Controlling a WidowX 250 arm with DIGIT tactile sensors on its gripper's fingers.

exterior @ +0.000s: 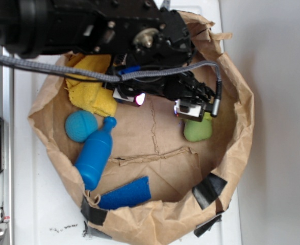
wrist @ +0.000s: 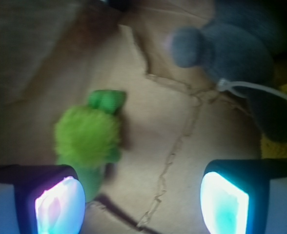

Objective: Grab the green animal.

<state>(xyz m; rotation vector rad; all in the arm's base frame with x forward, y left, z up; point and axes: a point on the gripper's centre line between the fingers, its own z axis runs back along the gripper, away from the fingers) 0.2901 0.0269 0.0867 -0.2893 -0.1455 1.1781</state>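
The green animal (exterior: pixel 197 130) lies on the brown paper floor at the right side of the bag, partly covered from above by my gripper's finger. In the wrist view the green animal (wrist: pixel 87 139) shows a fuzzy yellow-green tuft and a smooth green nub, just ahead of the left finger (wrist: pixel 60 204) and off to the left of the gap. My gripper (exterior: pixel 161 103) hovers over the bag's middle. It (wrist: pixel 142 204) is open wide, with only bare paper between the glowing pads.
In the wrist view the blue bottle lies ahead to the right. A teal ball (exterior: pixel 81 125), blue bottle (exterior: pixel 95 153), blue block (exterior: pixel 125 193) and yellow cloth (exterior: pixel 91 84) sit at the left in the outside view. The crumpled paper wall (exterior: pixel 242 127) rings everything.
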